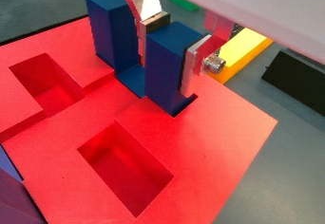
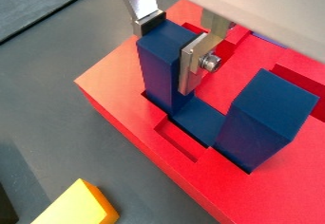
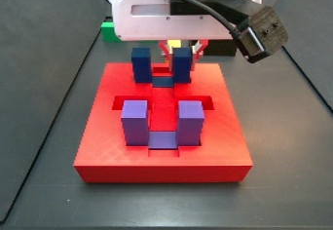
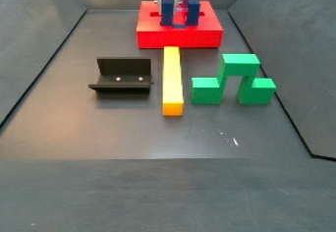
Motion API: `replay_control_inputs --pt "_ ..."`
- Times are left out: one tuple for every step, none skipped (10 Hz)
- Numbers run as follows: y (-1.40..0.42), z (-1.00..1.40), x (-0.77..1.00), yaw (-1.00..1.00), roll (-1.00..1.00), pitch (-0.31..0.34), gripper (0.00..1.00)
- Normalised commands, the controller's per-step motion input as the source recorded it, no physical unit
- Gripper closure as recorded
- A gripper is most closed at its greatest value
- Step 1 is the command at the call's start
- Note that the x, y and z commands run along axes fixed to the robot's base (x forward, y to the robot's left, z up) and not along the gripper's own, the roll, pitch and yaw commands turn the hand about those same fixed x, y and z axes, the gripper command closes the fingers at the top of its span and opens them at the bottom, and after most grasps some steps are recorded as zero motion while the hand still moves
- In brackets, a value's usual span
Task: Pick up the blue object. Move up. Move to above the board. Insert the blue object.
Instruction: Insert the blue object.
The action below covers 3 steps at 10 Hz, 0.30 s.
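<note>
A: In both wrist views, what do the jaws (image 1: 176,46) hold?
B: They clamp one prong of the blue block (image 1: 162,62), seated low in the board (image 1: 216,142) recess for insertion.
A: The side views?
B: Block (image 3: 164,62) upright at the board's (image 3: 104,127) far end, behind the purple block (image 3: 163,123).

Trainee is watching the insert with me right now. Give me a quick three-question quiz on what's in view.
1. True or false: the gripper, over the board, is closed on one prong of the blue object.
2. Which other piece stands in a board recess? A. green block B. purple block C. yellow bar
3. Fill in: on the floor, the yellow bar lies between the fixture and the ___ block.

Key: 1 true; 2 B; 3 green.
</note>
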Motion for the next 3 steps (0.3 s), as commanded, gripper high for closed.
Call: replay_control_inputs --pt "-0.05 -0.39 0.0 0.0 0.14 0.0 1.0" --pt "0.0 0.0 0.0 0.0 0.02 0.0 1.0" --pt "0.0 0.0 0.0 0.0 0.0 0.0 1.0"
